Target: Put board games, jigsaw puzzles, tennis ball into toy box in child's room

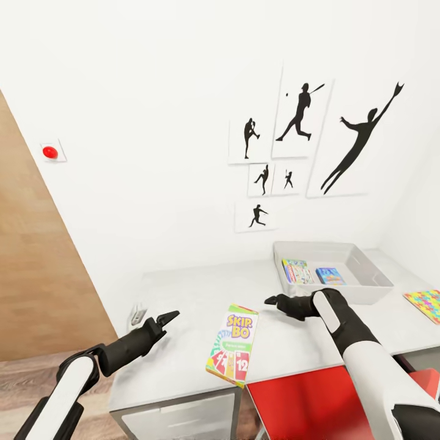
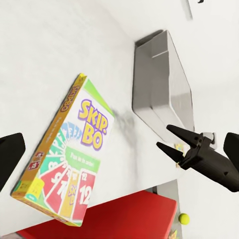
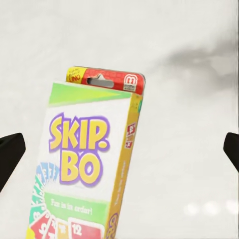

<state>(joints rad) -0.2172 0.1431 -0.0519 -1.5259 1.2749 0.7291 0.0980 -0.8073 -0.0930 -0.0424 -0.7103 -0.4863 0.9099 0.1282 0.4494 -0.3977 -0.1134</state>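
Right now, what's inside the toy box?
Toy box holds two flat games: a white colourful one and a smaller blue one. The near wall hides part of the floor.

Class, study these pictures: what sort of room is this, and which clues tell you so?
Probably a child's bedroom or playroom: a SKIP-BO game box lies on a light grey desk, a grey toy box holds more games, and baseball-player silhouettes decorate the wall.
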